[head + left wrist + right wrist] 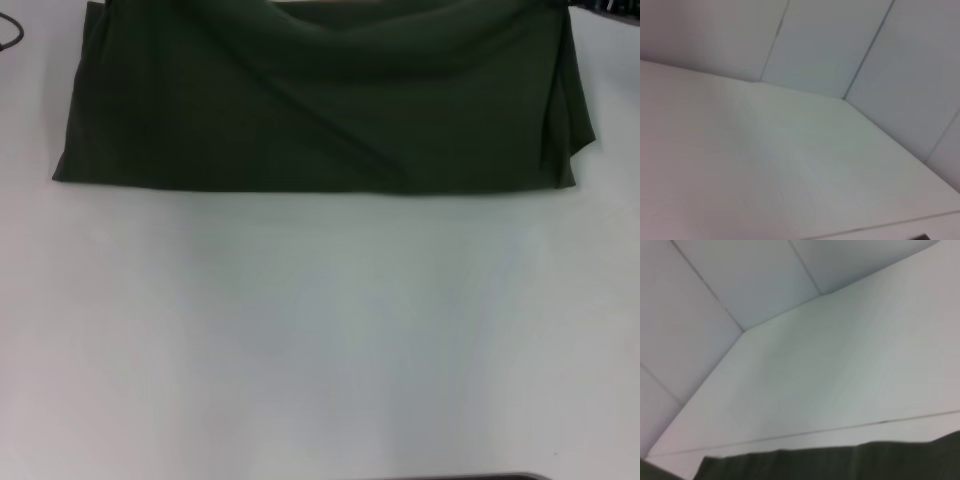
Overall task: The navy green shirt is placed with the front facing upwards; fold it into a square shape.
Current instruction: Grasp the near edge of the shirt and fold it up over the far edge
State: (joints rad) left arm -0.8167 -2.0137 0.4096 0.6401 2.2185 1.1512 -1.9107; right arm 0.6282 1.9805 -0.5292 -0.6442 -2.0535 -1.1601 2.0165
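Observation:
The navy green shirt [320, 110] lies at the far side of the white table [320, 340], folded into a wide dark olive band with a straight near edge and creases across it. Layered folds show at its right end. No letters or collar show. A strip of the same dark cloth [840, 462] appears in the right wrist view along the table's edge. Part of a gripper shows at the head view's top right corner.
A black cable [8, 35] curls at the far left corner of the table. Pale wall panels [840, 45] rise behind the table in both wrist views. The near half of the table is bare white surface.

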